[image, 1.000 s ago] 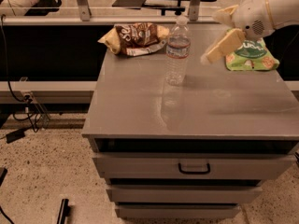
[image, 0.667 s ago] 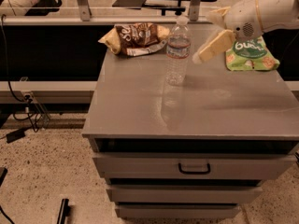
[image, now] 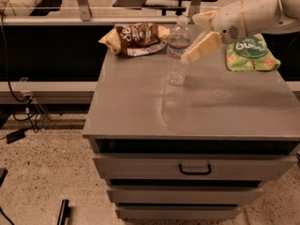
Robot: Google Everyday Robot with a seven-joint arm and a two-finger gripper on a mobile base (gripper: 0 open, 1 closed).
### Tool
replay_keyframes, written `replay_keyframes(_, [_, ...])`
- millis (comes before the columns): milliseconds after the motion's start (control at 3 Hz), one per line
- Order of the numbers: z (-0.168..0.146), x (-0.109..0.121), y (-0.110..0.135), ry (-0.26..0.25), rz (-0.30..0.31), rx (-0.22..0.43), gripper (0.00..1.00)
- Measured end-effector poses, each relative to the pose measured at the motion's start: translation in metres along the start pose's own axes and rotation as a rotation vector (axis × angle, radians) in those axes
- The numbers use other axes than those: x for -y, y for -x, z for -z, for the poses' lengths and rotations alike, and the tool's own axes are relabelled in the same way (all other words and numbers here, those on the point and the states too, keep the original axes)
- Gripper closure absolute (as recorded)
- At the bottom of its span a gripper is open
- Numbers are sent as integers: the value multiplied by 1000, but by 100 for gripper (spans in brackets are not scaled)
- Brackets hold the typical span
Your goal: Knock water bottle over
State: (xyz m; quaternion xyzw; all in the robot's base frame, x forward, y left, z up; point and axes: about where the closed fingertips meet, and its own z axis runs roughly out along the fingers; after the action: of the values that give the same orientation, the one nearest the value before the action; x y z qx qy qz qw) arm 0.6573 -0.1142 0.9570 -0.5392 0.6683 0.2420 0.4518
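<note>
One upright water bottle [image: 176, 60], gripper [image: 192, 37] — just beside

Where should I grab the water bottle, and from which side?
Grip the water bottle around its ribbed body, below the label band, coming from the right of the view, where the open gripper hovers. It stands upright and round, and the brown chip bag crowds its back left.

The water bottle [image: 175, 64] stands upright toward the back of the bench [image: 220, 116]. It is clear ribbed plastic with a white cap and a narrow dark label band around its upper body. My hand [image: 190, 37] hangs just beside it on the right in view, fingers spread. The lower fingertip is level with the label, touching it or nearly so.
</note>
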Motion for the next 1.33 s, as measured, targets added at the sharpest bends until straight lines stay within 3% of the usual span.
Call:
replay_keyframes(667, [-20, -12, 6, 89, -18, 120, 46])
replay_keyframes(1000, [-23, -13, 7, 98, -19, 125, 70])
replay_keyframes(1333, [-24, -14, 13, 110, -11, 81, 93])
